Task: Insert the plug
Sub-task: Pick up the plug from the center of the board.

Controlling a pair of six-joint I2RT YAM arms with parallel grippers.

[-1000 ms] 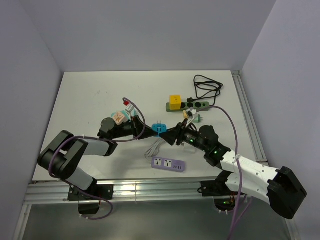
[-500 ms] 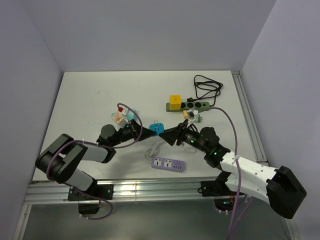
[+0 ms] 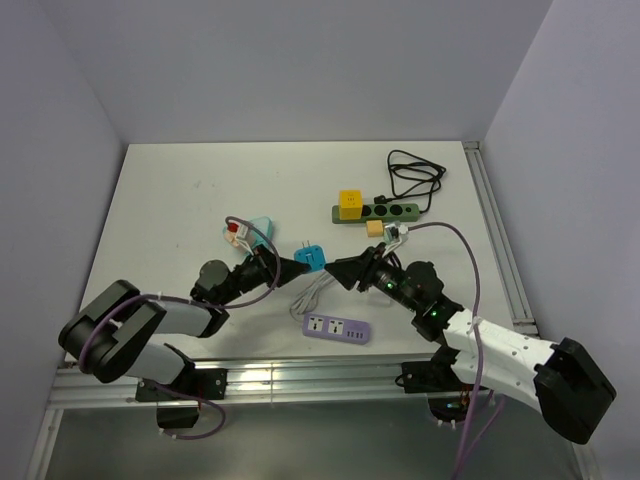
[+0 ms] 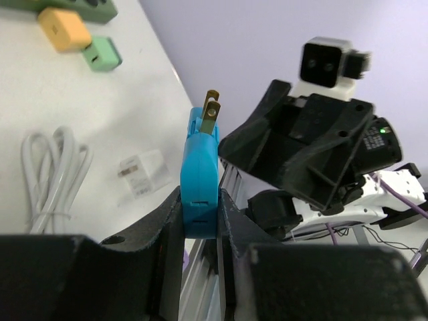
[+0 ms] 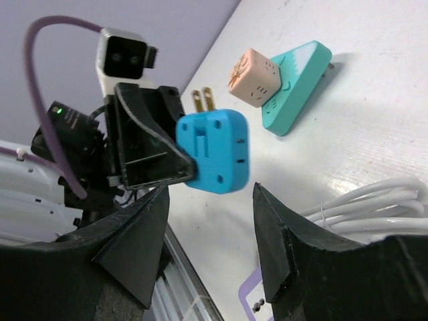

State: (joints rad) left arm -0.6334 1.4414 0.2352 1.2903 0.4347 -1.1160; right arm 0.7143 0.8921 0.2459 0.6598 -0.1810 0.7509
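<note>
**newbie_q:** what's the left pincer (image 4: 200,208) doing here?

**yam_fan:** it's closed down narrow on the blue plug (image 4: 200,175), one finger on each flat side. The two brass prongs stick out past the fingertips. The plug is up in the air, off the table.

**newbie_q:** and the right pincer (image 5: 210,199)?

**yam_fan:** jaws wide, gripping nothing. It's nose to nose with the left one, and the plug hangs right in front of its gap. Looks apart from both fingers to me, but I can't say for sure.

**newbie_q:** anything around them?

**yam_fan:** just below where the two meet there's a coiled white cable (image 3: 310,295). Nearer the arm bases from that, a purple power strip (image 3: 337,328) lies flat. On the far side of the left pincer is a teal adapter (image 5: 296,85) with a peach cube (image 5: 253,77) touching it. Out beyond the right pincer there's a green power strip (image 3: 375,211) with a yellow block (image 3: 349,202) sitting on one end. Past that is a looped black cord (image 3: 413,175).
</note>
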